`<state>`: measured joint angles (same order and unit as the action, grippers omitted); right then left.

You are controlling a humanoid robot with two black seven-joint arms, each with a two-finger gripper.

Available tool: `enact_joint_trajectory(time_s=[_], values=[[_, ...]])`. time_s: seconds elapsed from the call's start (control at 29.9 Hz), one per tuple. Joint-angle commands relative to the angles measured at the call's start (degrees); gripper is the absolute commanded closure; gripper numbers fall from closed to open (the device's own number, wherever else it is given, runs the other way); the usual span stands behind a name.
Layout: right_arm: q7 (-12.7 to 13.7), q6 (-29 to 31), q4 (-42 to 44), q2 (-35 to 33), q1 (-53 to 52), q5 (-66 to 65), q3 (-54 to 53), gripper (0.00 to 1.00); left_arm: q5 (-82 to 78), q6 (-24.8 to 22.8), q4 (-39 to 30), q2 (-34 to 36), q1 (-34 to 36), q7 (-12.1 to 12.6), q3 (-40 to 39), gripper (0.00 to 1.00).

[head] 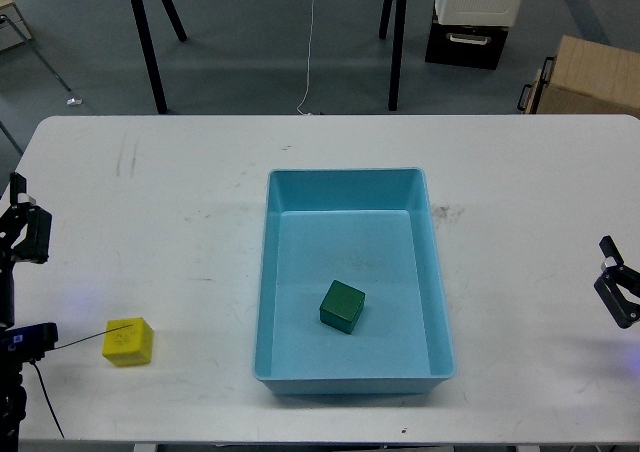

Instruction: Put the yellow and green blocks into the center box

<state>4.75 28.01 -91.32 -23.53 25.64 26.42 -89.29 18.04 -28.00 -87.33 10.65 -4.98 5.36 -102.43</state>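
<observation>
Yellow block sat on desk; looked light, rigid, matte: pinch opposite flat faces. Left gripper and right gripper state: open and empty.

The bench is a white slab with rounded far corners, filling most of the head view; its top carries dark scuffs — a few near the far left, a smudge just right of the tray; two things rest directly on it. The light blue tray sits near the middle, long side running away from the viewer, its near wall close to the front edge; the yellow block lies on the bare surface to the left — well apart from the tray, close to the front edge.
</observation>
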Motion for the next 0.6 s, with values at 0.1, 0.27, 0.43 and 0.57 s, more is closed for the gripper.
enact_joint_trajectory(time_s=[0.1, 0.27, 0.43, 0.57], values=[[0.0, 0.0, 0.1, 0.1, 0.1, 0.0, -0.2, 0.0, -12.0, 0.0, -2.6, 24.2, 2.7, 0.1, 0.4, 0.0], [0.1, 0.0, 0.1, 0.8, 0.0, -0.2, 0.1, 0.0, -14.1, 0.0, -3.2, 43.8, 6.7, 0.3, 7.0, 0.0], [0.0, 0.0, 0.0, 2.0, -0.1, -0.3, 0.3, 0.0, -15.7, 0.0, -4.8, 55.5, 20.9, 3.0, 21.8, 0.0], [0.1, 0.0, 0.0, 2.2, 0.5, -0.3, 0.7, 0.0, -22.1, 0.0, -6.4, 57.6, 38.3, 3.8, 39.4, 0.0]])
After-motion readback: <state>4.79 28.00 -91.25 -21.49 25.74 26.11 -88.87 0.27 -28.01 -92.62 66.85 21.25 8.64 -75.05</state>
